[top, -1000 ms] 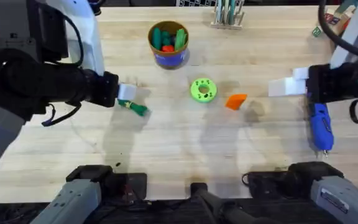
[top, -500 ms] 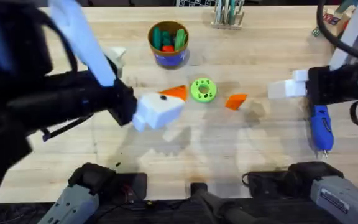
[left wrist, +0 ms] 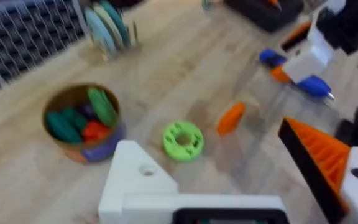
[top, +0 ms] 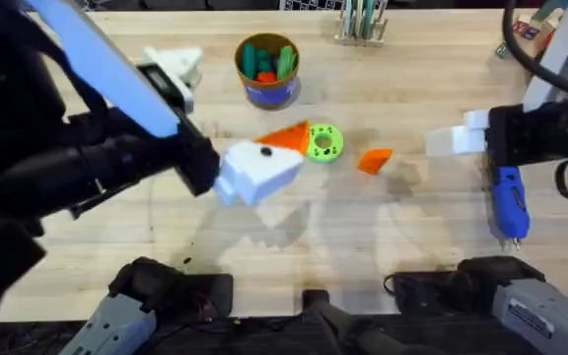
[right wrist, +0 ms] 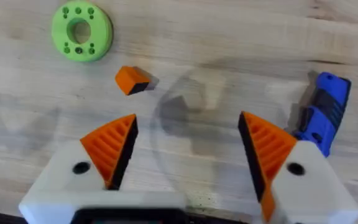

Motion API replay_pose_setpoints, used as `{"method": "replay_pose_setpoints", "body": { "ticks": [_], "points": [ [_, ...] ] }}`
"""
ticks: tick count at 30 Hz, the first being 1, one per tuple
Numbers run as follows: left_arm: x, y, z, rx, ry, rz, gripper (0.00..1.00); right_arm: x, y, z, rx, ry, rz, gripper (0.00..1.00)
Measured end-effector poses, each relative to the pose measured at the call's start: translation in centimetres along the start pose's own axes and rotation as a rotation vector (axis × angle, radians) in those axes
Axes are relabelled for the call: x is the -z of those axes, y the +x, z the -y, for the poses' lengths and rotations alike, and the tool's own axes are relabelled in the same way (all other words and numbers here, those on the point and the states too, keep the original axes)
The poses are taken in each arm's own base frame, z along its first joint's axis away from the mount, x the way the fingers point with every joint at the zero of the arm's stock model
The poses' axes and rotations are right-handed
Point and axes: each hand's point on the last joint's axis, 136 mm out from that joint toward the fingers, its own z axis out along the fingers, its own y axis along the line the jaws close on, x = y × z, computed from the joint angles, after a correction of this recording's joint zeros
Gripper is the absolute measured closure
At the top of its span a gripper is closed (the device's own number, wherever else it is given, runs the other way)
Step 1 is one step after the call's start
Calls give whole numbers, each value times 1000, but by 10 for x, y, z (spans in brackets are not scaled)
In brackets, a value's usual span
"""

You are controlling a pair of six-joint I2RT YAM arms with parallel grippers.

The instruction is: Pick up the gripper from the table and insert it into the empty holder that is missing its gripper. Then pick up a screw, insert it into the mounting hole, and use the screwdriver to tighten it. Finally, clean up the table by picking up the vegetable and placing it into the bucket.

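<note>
The loose orange gripper (top: 374,160) (left wrist: 230,118) (right wrist: 132,79) lies on the table just right of the green disc. My left gripper (top: 235,106) (left wrist: 216,149) hovers open near the disc. One side carries an orange finger (left wrist: 319,158); the other is the empty holder (top: 173,70) (left wrist: 143,182), a bare white block with a hole. At the right, my right gripper (top: 454,139) (right wrist: 187,118) is open with nothing between its orange fingers. The blue screwdriver (top: 508,202) (right wrist: 323,115) lies beside it. The bucket (top: 267,91) (left wrist: 87,152) holds several toy pieces. The vegetable is hidden.
A bright-green disc with holes (top: 322,142) (left wrist: 183,140) (right wrist: 81,31) lies mid-table. A small rack of toy plates stands at the back edge. My raised left arm looms dark over the table's left half.
The left arm has risen and swung right from the table's left side to beside the green disc. The vegetable seen near its fingers a second ago is now covered. The right arm is still.
</note>
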Motion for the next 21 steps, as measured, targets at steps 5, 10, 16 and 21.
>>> {"method": "replay_pose_setpoints", "body": {
  "ticks": [5, 10, 16, 21],
  "points": [
    [-2, 5, 0, -103, -39, 164, 19, 0, 0, 0, 0, 0, 0, 10],
    [-2, 47, 12, -175, -32, 283, 16, 0, 0, 0, 0, 0, 0, 11],
    [-14, 88, 12, -163, -27, 322, 17, 0, 0, 0, 0, 0, 0, 9],
    [-26, 105, 9, -140, -18, 329, 17, 0, 0, 0, 0, 0, 0, 10]
  ]
}}
